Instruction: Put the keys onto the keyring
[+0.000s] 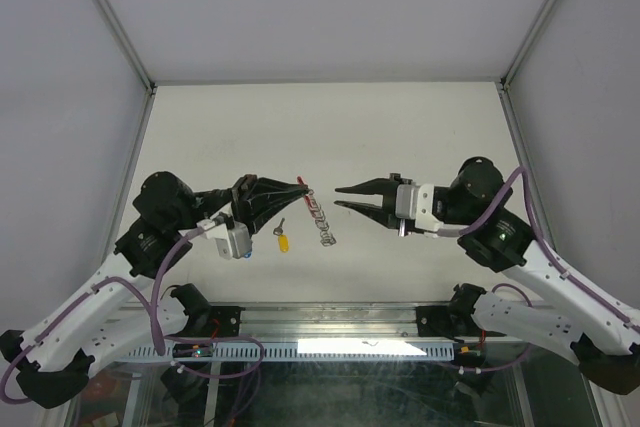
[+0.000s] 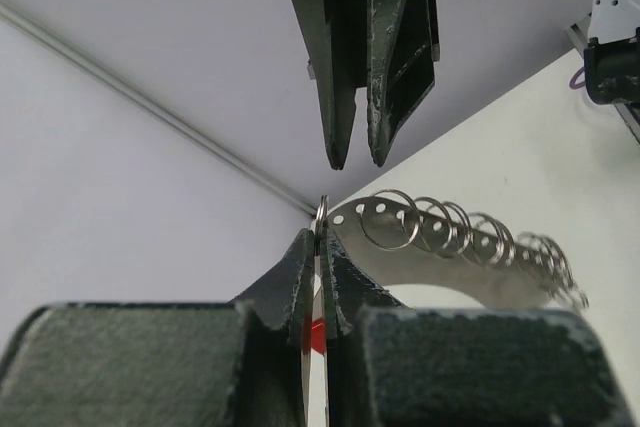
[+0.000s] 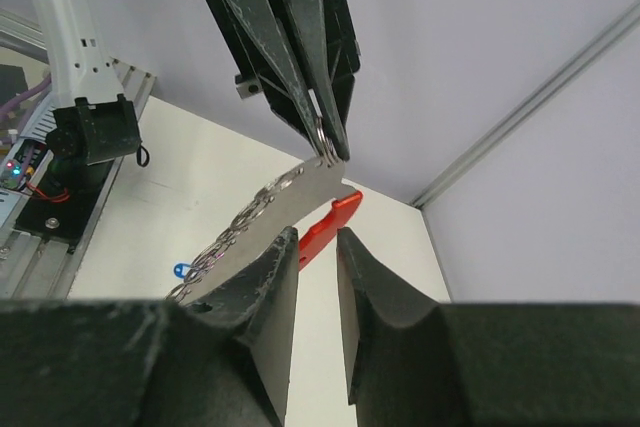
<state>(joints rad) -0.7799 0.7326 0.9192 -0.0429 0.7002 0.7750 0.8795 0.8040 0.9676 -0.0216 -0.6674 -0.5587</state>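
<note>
The left pincer (image 1: pixel 302 187) is shut tight on the keyring (image 1: pixel 320 219), gripping it at one end, where a thin wire ring sits between the fingers and a red piece just outside them. From that grip the keyring runs out toward the near edge of the counter (image 1: pixel 400 127) as a curved silvery strip with a row of holes and a string of wire rings along it. Whether its far end touches the counter cannot be told. The right pincer (image 1: pixel 337 197) faces the left one tip to tip, just beside the gripped end and apart from it. Its fingers stand narrowly parted and hold nothing. In the right wrist view the red piece shows just past the gap between those fingers. A yellow key (image 1: pixel 283 241) lies flat on the counter, below the left pincer and just left of the keyring's far end, clear of both pincers. A blue tag (image 3: pixel 180 270) shows small on the counter beyond the strip; its key is too small to make out.
</note>
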